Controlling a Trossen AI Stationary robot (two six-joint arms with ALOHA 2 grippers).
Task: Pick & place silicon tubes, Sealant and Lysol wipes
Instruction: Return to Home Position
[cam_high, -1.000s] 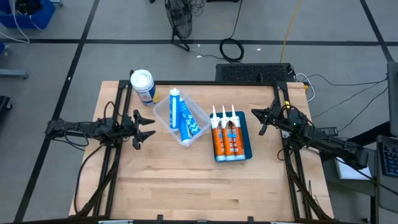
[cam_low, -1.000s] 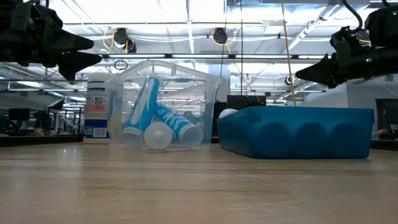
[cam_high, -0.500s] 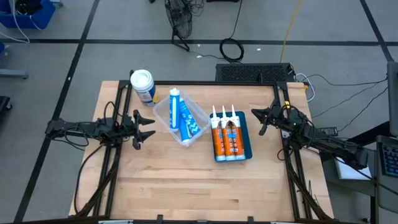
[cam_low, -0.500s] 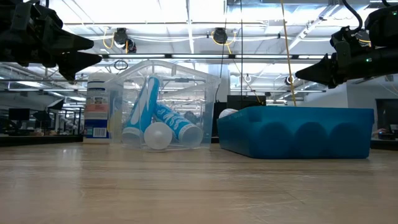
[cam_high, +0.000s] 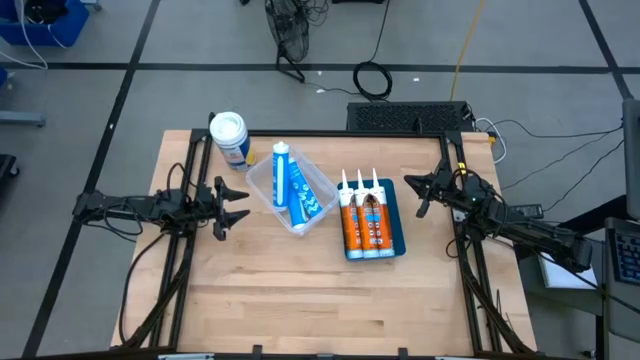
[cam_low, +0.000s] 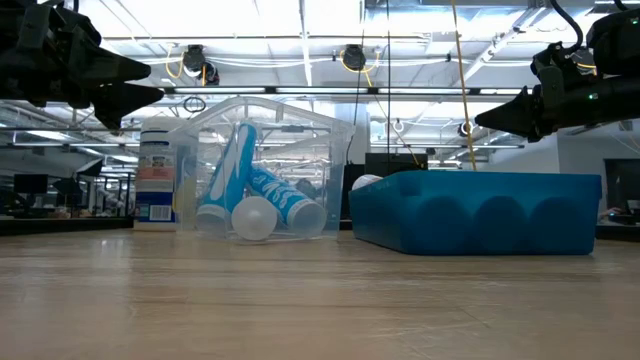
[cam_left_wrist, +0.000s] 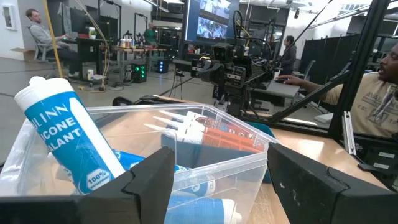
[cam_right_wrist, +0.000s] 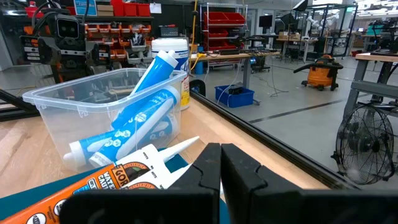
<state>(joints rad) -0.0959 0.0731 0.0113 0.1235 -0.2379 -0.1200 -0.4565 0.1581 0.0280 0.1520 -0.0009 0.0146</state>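
White-lidded Lysol wipes (cam_high: 229, 135) stand apart beyond the wide-spread left hand (cam_high: 238, 203), while the right hand (cam_high: 414, 189) is closed, empty

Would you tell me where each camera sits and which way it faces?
High view: above the table, looking straight down; left arm and right arm both show.
Low view: at table-top height, looking level across at the transparent bin and blue tray; left tool and right tool show up top.
Left wrist view: on the left arm, facing the bin past its open tool.
Right wrist view: on the right arm, facing the bin past its shut tool.
Shared: both wrist views see the bin, from opposite sides.
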